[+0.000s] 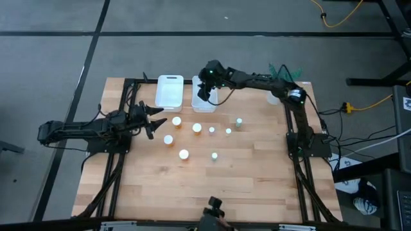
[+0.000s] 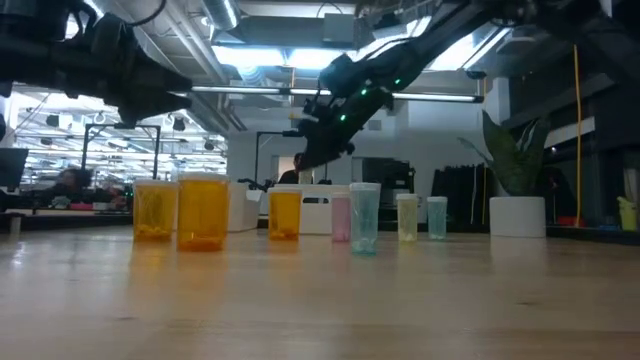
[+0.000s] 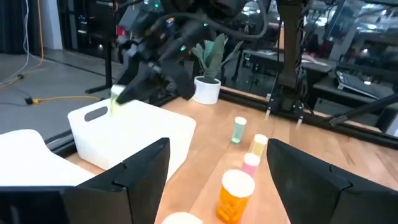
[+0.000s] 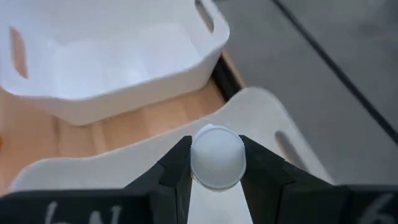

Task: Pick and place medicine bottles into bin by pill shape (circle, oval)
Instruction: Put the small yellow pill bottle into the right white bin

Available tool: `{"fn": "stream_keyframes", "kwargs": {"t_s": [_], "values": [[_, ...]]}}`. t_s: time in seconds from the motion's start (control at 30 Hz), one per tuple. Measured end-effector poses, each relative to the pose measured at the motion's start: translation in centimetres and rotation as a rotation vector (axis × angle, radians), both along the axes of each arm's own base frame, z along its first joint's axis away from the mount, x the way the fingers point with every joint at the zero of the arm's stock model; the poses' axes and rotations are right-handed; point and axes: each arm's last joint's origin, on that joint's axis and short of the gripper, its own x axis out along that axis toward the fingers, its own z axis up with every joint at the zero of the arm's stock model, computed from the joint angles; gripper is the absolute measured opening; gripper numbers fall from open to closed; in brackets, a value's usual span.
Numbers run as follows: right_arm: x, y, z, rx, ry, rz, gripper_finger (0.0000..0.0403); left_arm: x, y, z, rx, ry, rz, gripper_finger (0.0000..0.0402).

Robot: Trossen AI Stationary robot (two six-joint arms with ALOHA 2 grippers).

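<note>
**A:** Which step are you in?

**B:** The drop, I judge. Your right gripper point(image 1: 207, 85) sits in the upper middle of the high view, over the right-hand white bin point(image 1: 204, 102), and its fingers are clamped on a bottle point(image 4: 217, 156). The right wrist view shows the white cap pinched between the two dark fingers, with that bin's rim just beneath.

**A:** And the next move?

**B:** You need the bottle inside the rim before you let go, since it looks close to the bin's edge. Whether this bin suits the pill shape I cannot tell; the pills are too small to read.

**A:** My other arm?

**B:** Your left gripper point(image 1: 152, 119) waits at the left of the high view, fingers spread wide, just beside the nearest orange bottle point(image 1: 176, 120).

**A:** Count things for me.

**B:** Two white bins side by side at the upper middle; the left bin point(image 1: 169, 90) looks empty as far as you can see. On the table point(image 1: 257, 179) I count eight bottles standing: four wider orange ones towards the left, four slimmer pale ones point(image 1: 228, 131) towards the right. The held one makes nine. There is also one white pot with a plant point(image 2: 517, 215) at the upper right.
</note>
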Motion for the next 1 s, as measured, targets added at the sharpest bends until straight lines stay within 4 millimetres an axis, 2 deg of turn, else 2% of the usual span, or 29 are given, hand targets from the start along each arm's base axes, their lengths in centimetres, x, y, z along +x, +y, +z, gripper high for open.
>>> {"fn": "stream_keyframes", "kwargs": {"t_s": [0.3, 0.5, 0.73, 1.0], "values": [[0.8, -0.5, -2.2, 0.05, 0.017, -0.036, 0.0112, 1.0, 0.1, 3.2, 0.005, -0.011, 0.0, 0.026], [0.8, -0.6, -2.1, 0.05, 0.011, -0.038, 0.0113, 1.7, 0.3, 2.8, -0.002, 0.042, 0.021, 0.026], [1.1, -0.7, -3.2, 0.065, 0.009, -0.025, 0.0113, 1.9, 0.3, 2.6, -0.005, 0.063, 0.022, 0.026], [1.1, -0.9, -2.9, 0.083, -0.022, -0.06, 0.0113, 1.9, 0.3, 2.6, -0.004, 0.063, 0.023, 0.026]]}}
